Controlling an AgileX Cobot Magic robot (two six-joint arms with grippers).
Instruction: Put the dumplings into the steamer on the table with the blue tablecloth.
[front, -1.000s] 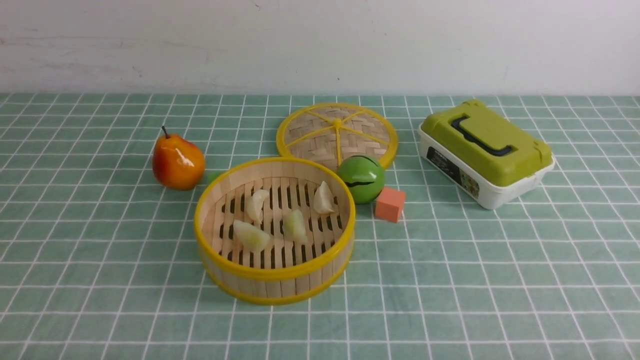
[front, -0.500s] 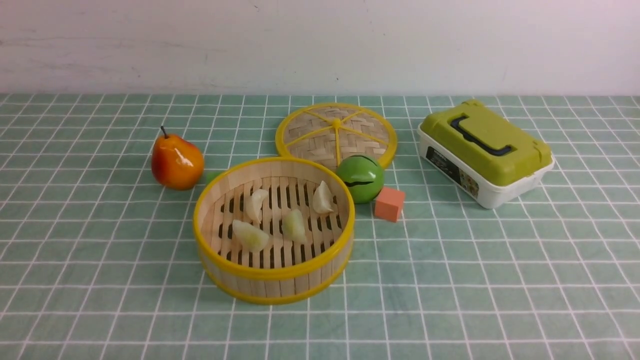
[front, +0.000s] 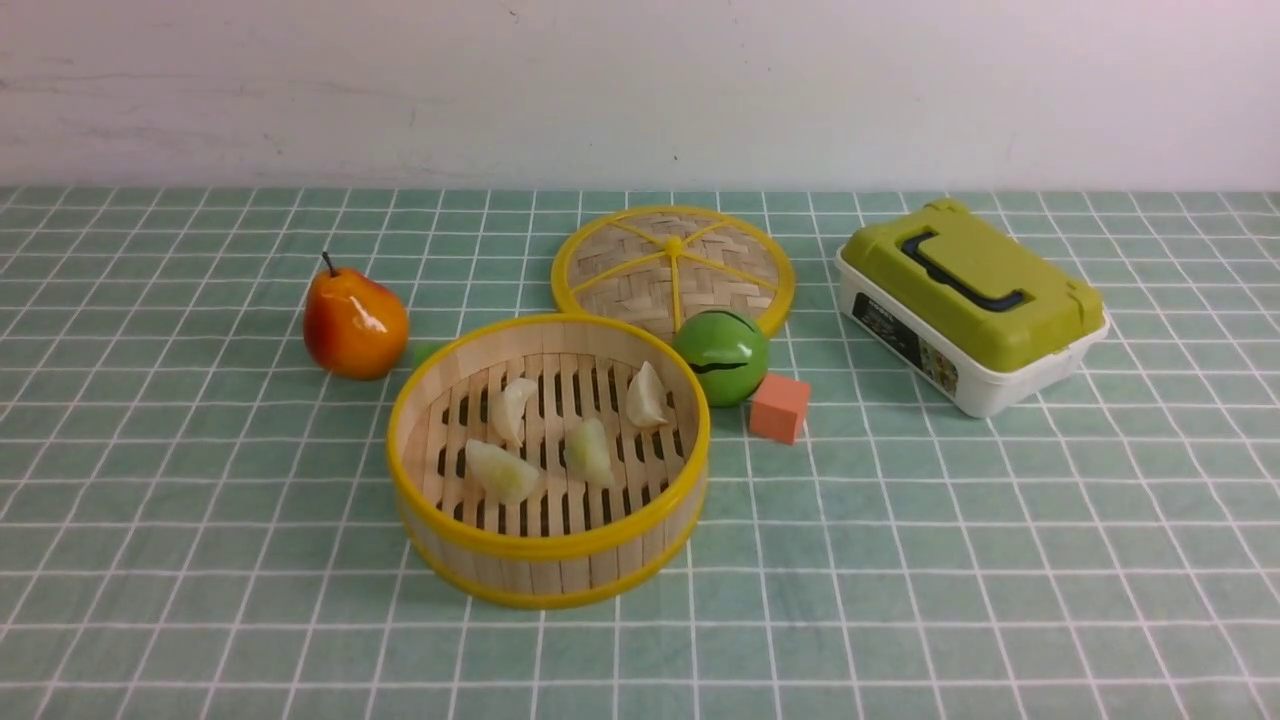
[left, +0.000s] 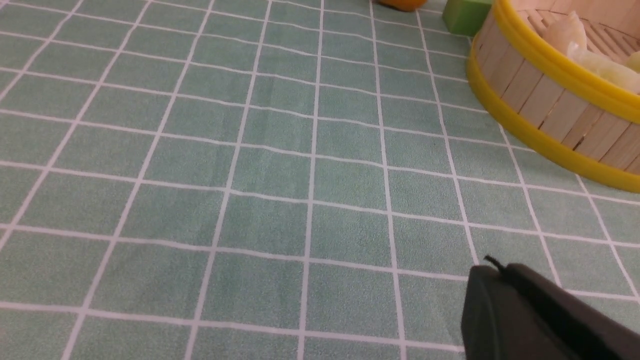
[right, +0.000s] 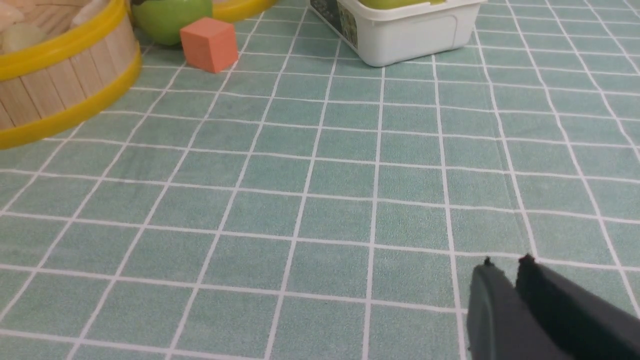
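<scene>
Four dumplings (front: 560, 430) are seen lying inside the steamer (front: 548, 545) at mid-counter (front: 1000, 560). Each is judged light, soft and slippery, best pinched gently across its plump middle. Left gripper (left: 492, 272) jaws are closed, empty; right gripper (right: 505, 272) jaws are narrowly parted, empty.

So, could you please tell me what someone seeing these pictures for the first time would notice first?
Probably the steamer, front and centre on the blue tablecloth, with four dumplings already on its slatted floor. Next the shiny orange-red pear to its left, then the green-lidded white box at the right rear.
</scene>
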